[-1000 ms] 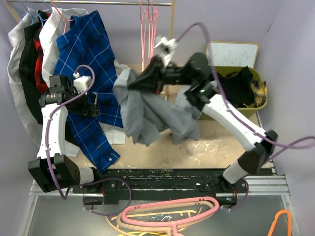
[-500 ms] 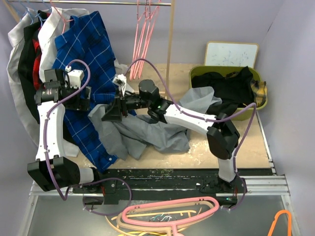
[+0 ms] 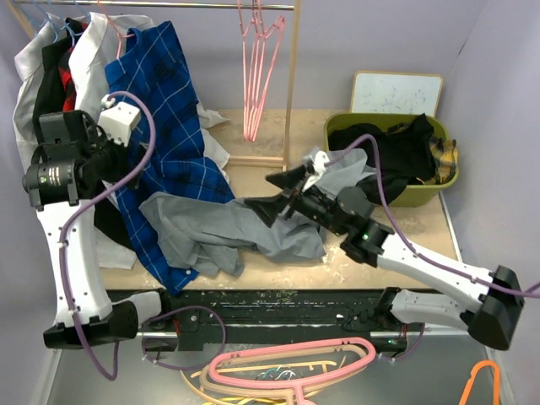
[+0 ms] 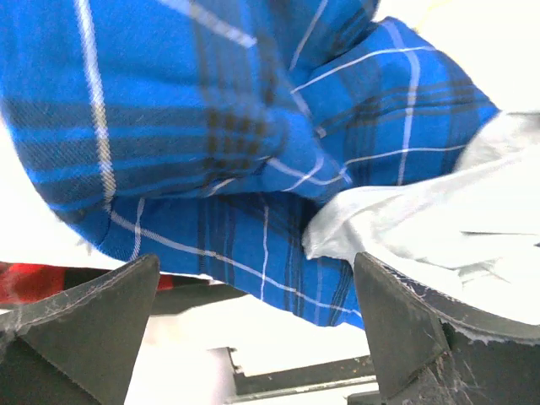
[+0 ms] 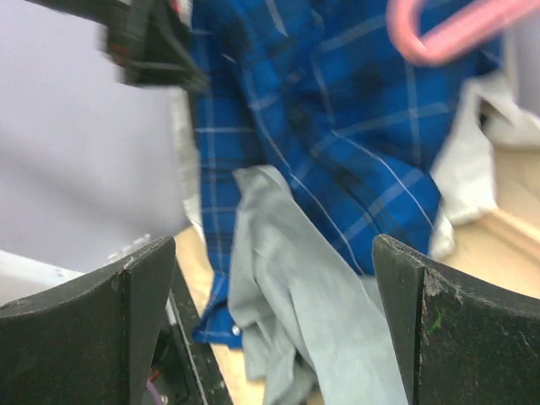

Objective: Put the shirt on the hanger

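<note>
The grey shirt [image 3: 215,232] lies crumpled on the table, its left part resting on the blue checked shirt [image 3: 164,126]. My right gripper [image 3: 272,195] hovers over the heap, open, nothing between its fingers; in its wrist view the grey shirt [image 5: 321,304] lies beyond the open right gripper [image 5: 274,321]. Thin pink hangers [image 3: 257,67] hang from the rail at the back, and one blurred pink hanger [image 5: 456,29] shows in that wrist view. My left gripper [image 3: 105,160] is raised at the far left against the blue checked shirt [image 4: 211,126], open and empty [image 4: 257,329].
A green bin [image 3: 447,181] with a black garment stands at the back right, a whiteboard [image 3: 396,93] behind it. A wooden post [image 3: 292,84] holds the rail. More garments hang at the far left [image 3: 42,76]. Thick pink hangers [image 3: 291,363] lie below the front edge.
My right gripper opened and let go of the grey shirt, which dropped onto the table at the left. The right arm drew back right and lower. The left arm swung up and left.
</note>
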{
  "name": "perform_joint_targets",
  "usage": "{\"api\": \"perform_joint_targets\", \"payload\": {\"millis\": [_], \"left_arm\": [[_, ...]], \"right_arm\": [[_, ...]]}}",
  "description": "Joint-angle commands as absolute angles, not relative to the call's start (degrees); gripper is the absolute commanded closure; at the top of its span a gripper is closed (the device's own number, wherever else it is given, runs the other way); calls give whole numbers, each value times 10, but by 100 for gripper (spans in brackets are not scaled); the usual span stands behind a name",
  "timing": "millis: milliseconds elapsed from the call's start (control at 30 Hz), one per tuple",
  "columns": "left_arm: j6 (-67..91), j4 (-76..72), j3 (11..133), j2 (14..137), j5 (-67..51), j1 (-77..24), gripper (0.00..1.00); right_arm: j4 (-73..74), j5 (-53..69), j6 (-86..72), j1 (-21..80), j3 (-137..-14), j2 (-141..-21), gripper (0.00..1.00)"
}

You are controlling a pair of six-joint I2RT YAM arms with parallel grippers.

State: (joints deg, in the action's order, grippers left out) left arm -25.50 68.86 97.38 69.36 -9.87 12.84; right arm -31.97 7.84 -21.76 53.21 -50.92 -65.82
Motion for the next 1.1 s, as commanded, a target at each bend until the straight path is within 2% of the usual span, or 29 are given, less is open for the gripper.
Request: {"api": "perform_joint_targets", "payload": {"millis": [0,67,167,233,333,500,600,767,933,1000,1067], "left_arm": [[-310,755,999,706,-92,-3,0],[-281,745,964,718,21,-147,0],[-291,742,969,747,35,-231,1],[-300,757,999,766,-1,-287,1],[-296,761,989,805,-18,-392,1],[-307,661,844,834,46,-537,1],[-314,605,803,833,52,-559,1],[-300,544,782,823,48,-560,1],[-280,542,769,826,28,-560,1],[-277,545,767,825,6,-559,1],[-278,558,769,833,-39,-561,1]], "right_arm": [[-258,-145,-285,532,-407,-577,0],[-211,-218,-323,532,-378,-536,0],[-111,-300,-356,531,-383,-510,0],[-29,-359,-389,531,-395,-497,0],[128,-446,-509,530,-421,-488,0],[262,-441,-659,530,-435,-484,0],[309,-448,-730,530,-428,-492,0],[298,-485,-729,530,-419,-539,0],[172,-527,-664,526,-386,-603,0],[101,-533,-635,520,-367,-619,3],[22,-525,-599,511,-346,-622,9]]}}
